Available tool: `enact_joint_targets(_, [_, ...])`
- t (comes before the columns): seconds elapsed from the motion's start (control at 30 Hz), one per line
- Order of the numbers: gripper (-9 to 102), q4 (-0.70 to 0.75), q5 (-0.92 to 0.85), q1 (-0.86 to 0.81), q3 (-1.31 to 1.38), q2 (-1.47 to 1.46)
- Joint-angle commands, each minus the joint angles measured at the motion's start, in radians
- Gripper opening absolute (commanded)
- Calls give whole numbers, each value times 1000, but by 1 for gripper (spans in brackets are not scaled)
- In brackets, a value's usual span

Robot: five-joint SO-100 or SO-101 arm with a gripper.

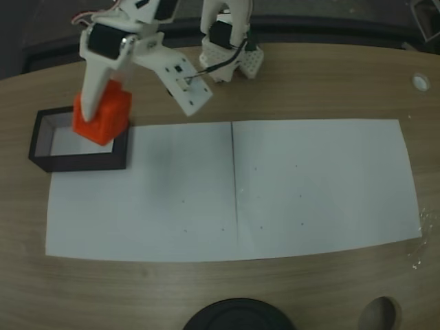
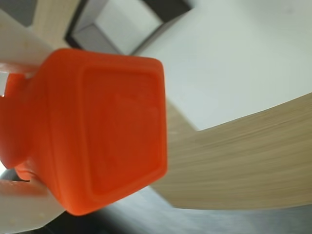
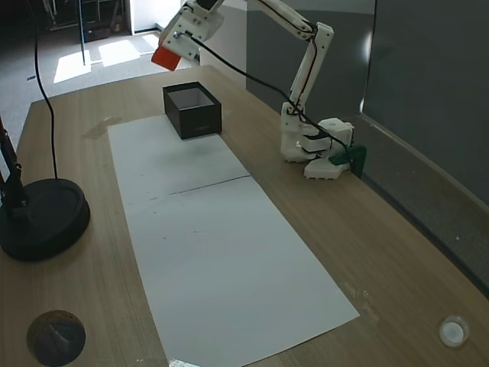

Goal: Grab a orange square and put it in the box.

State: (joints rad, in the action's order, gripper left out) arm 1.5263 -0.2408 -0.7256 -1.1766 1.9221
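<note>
Holding orange square (image 1: pixel 103 117) tight in claw (image 1: pixel 96 110), high over box (image 1: pixel 41 148). I should lower slow, stay over middle, then let go so it lands inside.

Your orange square (image 2: pixel 105 131) reads as smooth moulded plastic with a soft sheen and rounded edges. The gripper (image 1: pixel 96 113) holding it is white plastic, matt. You have a box (image 3: pixel 192 111) with matt black walls and a pale, dull interior. The white paper sheets (image 1: pixel 234 189) look flat and matt, lying on a wood-grain table (image 1: pixel 330 82) with a low satin finish.
</note>
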Motion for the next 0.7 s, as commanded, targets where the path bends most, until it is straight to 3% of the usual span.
enact_joint_targets(0.0, [4,-2,-84,-176,77,48])
enact_joint_targets(0.2, [4,-32,-137,-362,-8,-34])
enact_joint_targets(0.5, [4,-199,-98,-364,-178,-255])
enact_joint_targets(0.67, [4,-224,-97,-365,-178,-350])
